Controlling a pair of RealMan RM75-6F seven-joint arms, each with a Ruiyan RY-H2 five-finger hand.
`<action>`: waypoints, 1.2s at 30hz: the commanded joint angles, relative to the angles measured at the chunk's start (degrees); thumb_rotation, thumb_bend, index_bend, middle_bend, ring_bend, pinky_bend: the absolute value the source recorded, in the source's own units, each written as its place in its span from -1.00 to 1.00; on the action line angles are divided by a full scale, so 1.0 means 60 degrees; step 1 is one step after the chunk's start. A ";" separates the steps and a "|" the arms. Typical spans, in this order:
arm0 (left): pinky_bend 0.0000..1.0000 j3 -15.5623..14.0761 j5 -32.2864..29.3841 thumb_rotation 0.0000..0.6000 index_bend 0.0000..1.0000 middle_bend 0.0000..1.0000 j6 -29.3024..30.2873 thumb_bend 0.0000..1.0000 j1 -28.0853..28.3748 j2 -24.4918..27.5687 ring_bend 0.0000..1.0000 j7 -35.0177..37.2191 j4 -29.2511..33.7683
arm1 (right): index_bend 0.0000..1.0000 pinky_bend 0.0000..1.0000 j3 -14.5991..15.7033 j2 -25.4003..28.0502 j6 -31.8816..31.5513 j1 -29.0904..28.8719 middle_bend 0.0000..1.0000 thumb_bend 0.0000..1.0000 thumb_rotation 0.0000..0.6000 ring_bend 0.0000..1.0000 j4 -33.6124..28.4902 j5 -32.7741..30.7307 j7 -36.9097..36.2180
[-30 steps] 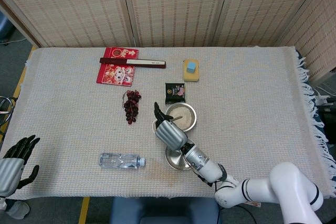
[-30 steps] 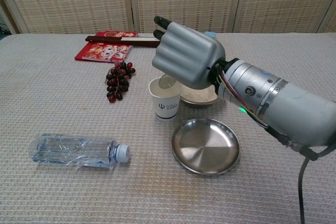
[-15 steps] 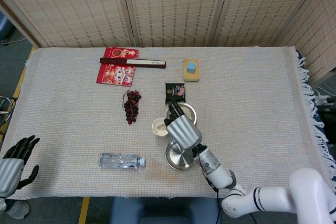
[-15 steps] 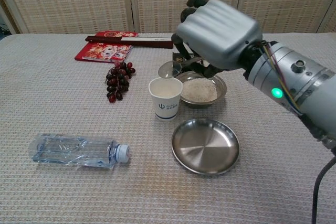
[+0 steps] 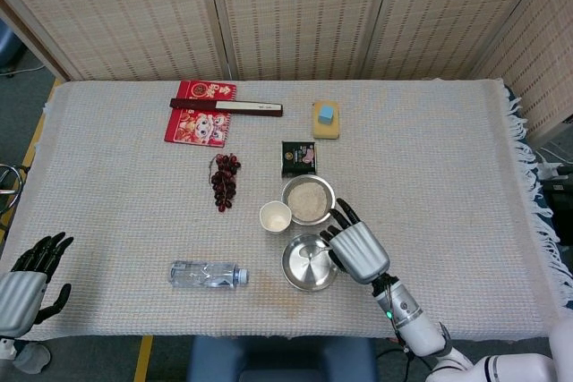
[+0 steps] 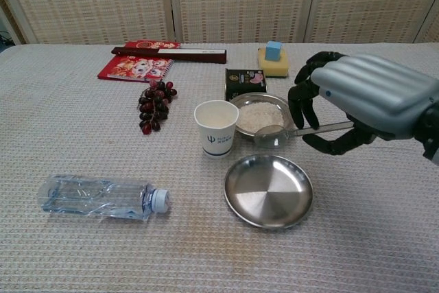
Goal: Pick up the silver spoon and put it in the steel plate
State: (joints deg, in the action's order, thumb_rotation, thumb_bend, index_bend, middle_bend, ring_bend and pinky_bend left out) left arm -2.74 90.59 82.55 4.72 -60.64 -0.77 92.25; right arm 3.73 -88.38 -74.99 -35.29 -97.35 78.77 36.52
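A woven cream cloth covers the surface (image 5: pixel 448 149) that fills both views. The right hand (image 6: pixel 357 104) hangs at the right of the chest view, fingers (image 6: pixel 302 104) curled around the handle of the spoon (image 6: pixel 295 132), which it grips; the spoon's bowl juts left, in the air above the gap between the bowl (image 6: pixel 263 118) of white powder and the plate (image 6: pixel 268 191). The plate lies bare at lower center, just in front of the bowl. The left hand (image 5: pixel 22 285) rests off the surface at the lower left corner of the head view, holding nothing, fingers apart. A red booklet (image 5: pixel 200 113) sits at upper left with a dark fan (image 5: pixel 226 106) laid across it. A clear bottle (image 6: pixel 103 197) lies on its side at lower left. Grapes (image 6: pixel 153 106) sit left of center, a paper cup (image 6: pixel 216 127) stands just left of the bowl, a dark packet (image 6: pixel 245 82) lies behind the bowl, and a yellow sponge (image 6: pixel 274 64) carries a blue block (image 6: pixel 274 49).
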 commanded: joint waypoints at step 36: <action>-0.67 -0.0014 -0.0155 1.00 -1.00 -1.00 -0.0190 -0.05 0.0029 0.0051 -1.00 -0.0039 0.0047 | -0.53 -0.84 -0.0423 -0.1670 0.1776 0.0110 -0.17 -0.32 1.00 -0.74 0.1522 -0.0416 0.2404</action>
State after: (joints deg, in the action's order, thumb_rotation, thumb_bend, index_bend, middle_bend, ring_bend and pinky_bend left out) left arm -2.82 89.66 81.40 4.90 -60.34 -1.01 92.52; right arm 1.31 -98.72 -64.02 -34.84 -87.89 76.07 51.15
